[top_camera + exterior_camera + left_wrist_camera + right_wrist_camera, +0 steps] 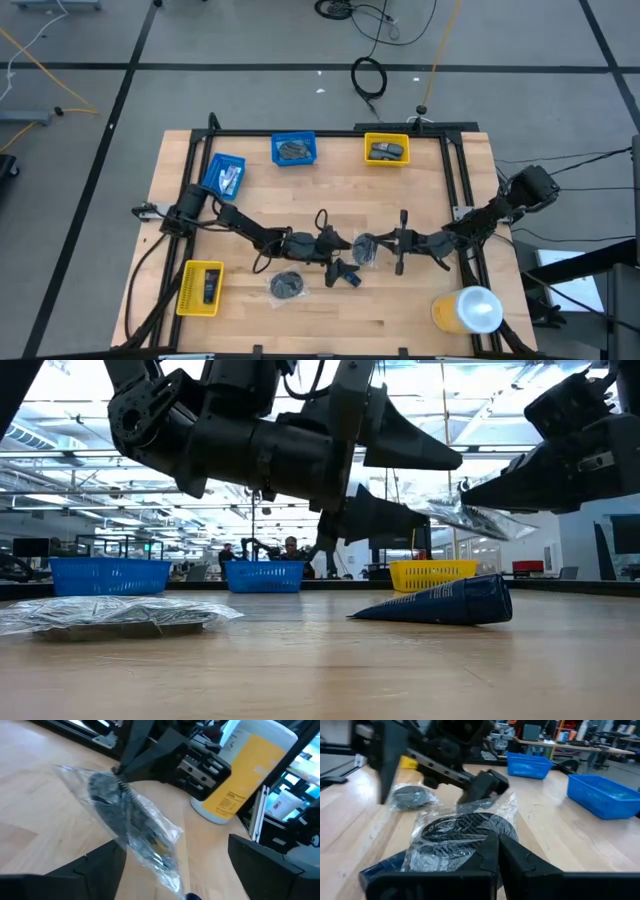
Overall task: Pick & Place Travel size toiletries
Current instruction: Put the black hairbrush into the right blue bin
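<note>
The right end effector (375, 243) is pressed together on the edge of a round dark-grey pad in a crinkled clear plastic wrapper (462, 837), holding it lifted off the light wooden desk (420, 185); in the low view the wrapper (470, 518) hangs well above the boards. The left end effector (345, 243) faces it from the opposite side with its fingers spread wide, and the wrapped pad (127, 827) sits just in front of that gap, its long axis slanting across the line between the two fingers rather than along it. So the left arm is the nearer free one, and a handover looks to me like the step in hand: the left fingers would have to advance a little around the free end of the wrapper before closing.

Just below and beside the left end effector a dark blue tapered tube (440, 603) lies flat on the desk, clear of both arms. A second wrapped dark pad (287, 285) rests further out on the left arm's side.

Open desk lies ahead of both end effectors towards the blue plastic bin (294, 150) and the yellow plastic bin (386, 149) at the far edge. The large yellow-and-white cylinder (468, 310) stands on the near side of the right arm, near the desk corner, which narrows room for pulling back that way.
</note>
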Controlling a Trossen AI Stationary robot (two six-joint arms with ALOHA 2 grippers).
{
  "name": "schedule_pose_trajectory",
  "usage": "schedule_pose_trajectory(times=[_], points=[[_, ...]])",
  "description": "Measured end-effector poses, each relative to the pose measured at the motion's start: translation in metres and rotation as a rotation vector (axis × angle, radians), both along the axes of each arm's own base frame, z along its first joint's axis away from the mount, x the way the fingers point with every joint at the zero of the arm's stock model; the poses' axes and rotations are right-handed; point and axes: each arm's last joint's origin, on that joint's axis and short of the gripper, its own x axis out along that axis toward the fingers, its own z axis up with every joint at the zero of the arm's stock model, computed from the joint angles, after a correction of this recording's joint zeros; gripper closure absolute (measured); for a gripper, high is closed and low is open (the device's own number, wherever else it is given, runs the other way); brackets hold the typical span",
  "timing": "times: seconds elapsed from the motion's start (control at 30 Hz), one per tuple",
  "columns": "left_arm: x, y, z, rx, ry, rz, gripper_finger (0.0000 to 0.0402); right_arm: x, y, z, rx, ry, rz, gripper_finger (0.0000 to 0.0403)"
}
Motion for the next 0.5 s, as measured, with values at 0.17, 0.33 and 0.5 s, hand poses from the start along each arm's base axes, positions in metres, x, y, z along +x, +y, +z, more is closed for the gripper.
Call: schedule_pose_trajectory(times=[0.17,0.33,0.5], points=[[0.000,0.000,0.000,-0.011,0.004,0.013,0.0116,0.004,0.003,0.003,-0.014,-0.005,0.036,0.0403],[0.000,0.001,-0.001,-0.013,0.005,0.070,0.0163,0.010,0.008,0.009,-0.044,-0.024,0.111,0.0403],[-0.001,0.001,-0.002,-0.003,0.020,0.083,0.0196,0.012,0.009,0.011,-0.058,-0.027,0.111,0.0403]])
